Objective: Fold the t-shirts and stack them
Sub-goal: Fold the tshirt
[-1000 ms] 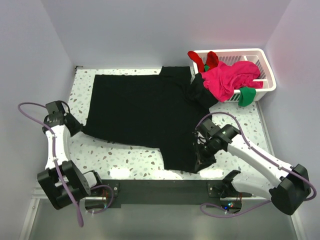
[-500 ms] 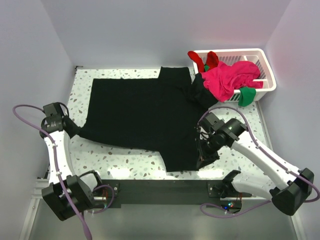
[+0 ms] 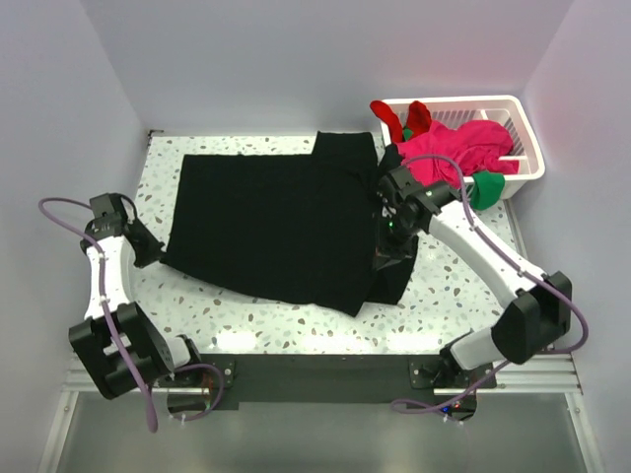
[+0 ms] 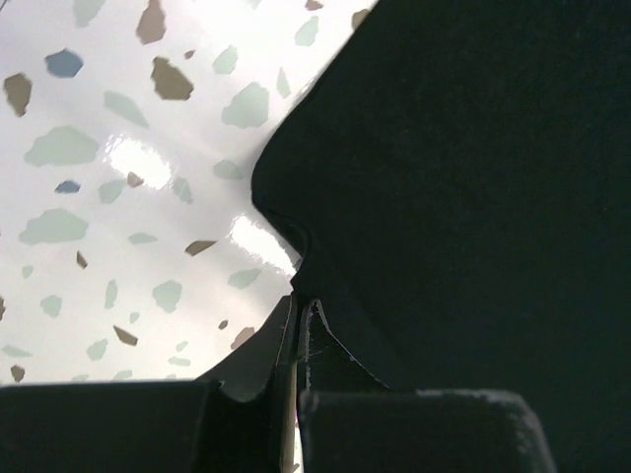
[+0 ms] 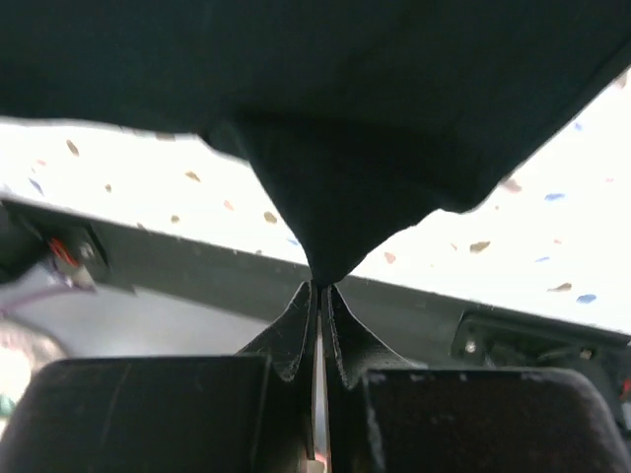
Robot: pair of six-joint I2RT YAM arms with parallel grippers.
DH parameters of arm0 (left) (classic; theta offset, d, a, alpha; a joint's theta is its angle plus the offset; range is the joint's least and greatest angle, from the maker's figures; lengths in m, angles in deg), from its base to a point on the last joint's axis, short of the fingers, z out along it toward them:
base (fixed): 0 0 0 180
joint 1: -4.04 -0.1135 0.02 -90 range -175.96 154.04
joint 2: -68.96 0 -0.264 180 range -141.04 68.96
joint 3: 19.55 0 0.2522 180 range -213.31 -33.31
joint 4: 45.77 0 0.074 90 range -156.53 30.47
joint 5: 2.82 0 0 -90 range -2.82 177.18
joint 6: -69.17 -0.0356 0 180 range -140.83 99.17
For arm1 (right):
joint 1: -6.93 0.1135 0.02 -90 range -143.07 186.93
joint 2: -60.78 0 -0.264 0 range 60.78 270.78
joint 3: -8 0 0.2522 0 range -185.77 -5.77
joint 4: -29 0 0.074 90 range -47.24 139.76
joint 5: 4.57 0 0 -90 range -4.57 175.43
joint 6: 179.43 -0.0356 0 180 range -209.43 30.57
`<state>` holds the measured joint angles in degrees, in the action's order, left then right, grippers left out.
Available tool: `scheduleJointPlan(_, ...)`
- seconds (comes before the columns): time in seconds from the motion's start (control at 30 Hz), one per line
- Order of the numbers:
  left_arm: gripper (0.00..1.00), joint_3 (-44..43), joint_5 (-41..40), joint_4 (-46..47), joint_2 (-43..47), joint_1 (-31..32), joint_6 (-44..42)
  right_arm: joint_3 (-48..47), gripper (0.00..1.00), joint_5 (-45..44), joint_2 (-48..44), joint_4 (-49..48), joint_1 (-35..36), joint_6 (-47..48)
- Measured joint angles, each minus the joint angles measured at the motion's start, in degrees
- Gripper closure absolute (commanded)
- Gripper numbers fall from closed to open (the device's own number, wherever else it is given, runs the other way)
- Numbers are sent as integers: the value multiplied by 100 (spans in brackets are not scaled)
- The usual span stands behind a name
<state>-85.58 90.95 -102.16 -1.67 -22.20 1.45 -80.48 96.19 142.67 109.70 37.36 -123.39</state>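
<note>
While the black shirt (image 3: 276,222) lies spread across the table (image 3: 246,313), long axis left to right, the right gripper (image 5: 320,288) clamps its raised right end, cloth stretching leftward; the left gripper (image 4: 299,307) pinches the near-left corner.

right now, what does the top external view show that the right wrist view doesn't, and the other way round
Only the top external view: the whole black t-shirt spread on the table, the white basket holding the pink shirt, and the left gripper at the shirt's left edge. Only the right wrist view: the right gripper shut on a pinch of cloth, which rises from it in a peak. Both: the black t-shirt, the right gripper and the speckled tabletop.
</note>
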Motion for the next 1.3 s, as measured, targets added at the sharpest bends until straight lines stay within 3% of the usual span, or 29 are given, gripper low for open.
scheduleJointPlan(0.63,100,-1641,841,424,-1993,9,-107,-3620,100,-595,2861,-267,-929,717)
scheduleJointPlan(1.07,100,-2149,1029,632,-2789,317,-188,-4566,100,-789,3480,-39,-1285,994)
scheduleJointPlan(1.17,73,-2192,990,651,-2896,348,-192,-4592,100,-782,3539,-44,-1290,1016)
scheduleJointPlan(1.2,56,-2225,964,654,-2942,363,-188,-4616,87,-776,3589,-42,-1290,1027)
scheduleJointPlan(1.3,43,-2337,852,660,-3016,435,-162,-4778,51,-675,3807,-63,-1290,1067)
